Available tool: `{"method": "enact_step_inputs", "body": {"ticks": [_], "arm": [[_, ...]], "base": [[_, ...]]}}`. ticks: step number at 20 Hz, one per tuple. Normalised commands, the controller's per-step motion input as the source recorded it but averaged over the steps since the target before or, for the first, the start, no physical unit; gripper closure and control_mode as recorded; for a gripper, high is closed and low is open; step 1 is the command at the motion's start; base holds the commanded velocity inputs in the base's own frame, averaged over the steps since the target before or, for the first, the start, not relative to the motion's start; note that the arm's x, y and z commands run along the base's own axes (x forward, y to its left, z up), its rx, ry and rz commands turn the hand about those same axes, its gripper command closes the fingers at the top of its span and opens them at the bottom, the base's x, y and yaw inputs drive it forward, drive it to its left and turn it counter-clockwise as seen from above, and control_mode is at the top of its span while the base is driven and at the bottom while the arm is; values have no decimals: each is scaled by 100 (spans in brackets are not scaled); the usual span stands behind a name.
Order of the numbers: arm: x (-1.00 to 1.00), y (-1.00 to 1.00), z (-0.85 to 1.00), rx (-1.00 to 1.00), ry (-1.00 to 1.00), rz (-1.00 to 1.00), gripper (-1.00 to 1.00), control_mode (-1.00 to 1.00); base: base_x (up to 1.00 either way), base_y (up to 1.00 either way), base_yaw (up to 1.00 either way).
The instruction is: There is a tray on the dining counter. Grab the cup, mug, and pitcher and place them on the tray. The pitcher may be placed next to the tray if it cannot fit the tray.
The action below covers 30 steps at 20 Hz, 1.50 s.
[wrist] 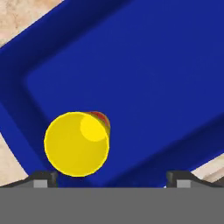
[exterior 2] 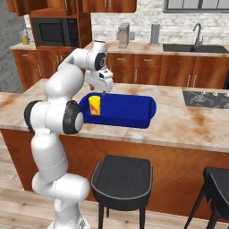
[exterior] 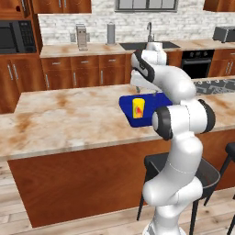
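Observation:
The yellow cup [exterior: 138, 108] [exterior 2: 94, 105] [wrist: 76, 144] stands upright in the left end of the blue tray [exterior: 148, 118] [exterior 2: 129, 109] [wrist: 144, 78] on the dining counter [exterior: 69, 119] [exterior 2: 188, 125]. My gripper [exterior: 139, 90] [exterior 2: 104, 91] [wrist: 111, 177] hangs just above the cup, pointing down, open, with nothing between its fingers. The cup lies toward the left fingertip in the hand view, apart from it. The pitcher [exterior 2: 25, 37] with orange liquid stands on the back counter, left of the microwave. The mug is out of view.
Two dark stools [exterior 2: 123, 179] [exterior 2: 219, 188] stand at the counter's front. A cooktop [exterior 2: 205, 98] is set in the dining counter's right end. The back counter holds a sink [exterior 2: 197, 47] and a grey canister [exterior 2: 155, 34]; the microwave is built into a tall cabinet beside it.

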Motion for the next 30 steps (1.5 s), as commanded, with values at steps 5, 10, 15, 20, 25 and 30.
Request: {"method": "enact_step_inputs", "body": {"ticks": [5, 10, 15, 20, 25, 30], "arm": [[-95, 0, 14, -2, -5, 23, -100, -100], [-100, 5, 12, -7, -15, 21, -100, -100], [-100, 0, 13, -4, -22, 21, -100, -100], [-100, 1, 0, 0, -24, 19, -100, -100], [-94, 3, 2, 0, -18, 10, -100, -100], [-73, 6, 6, 0, -9, 6, -100, -100]], "base": [[0, 0, 0], [0, 0, 0], [0, 0, 0], [0, 0, 0], [0, 0, 0], [0, 0, 0]]}}
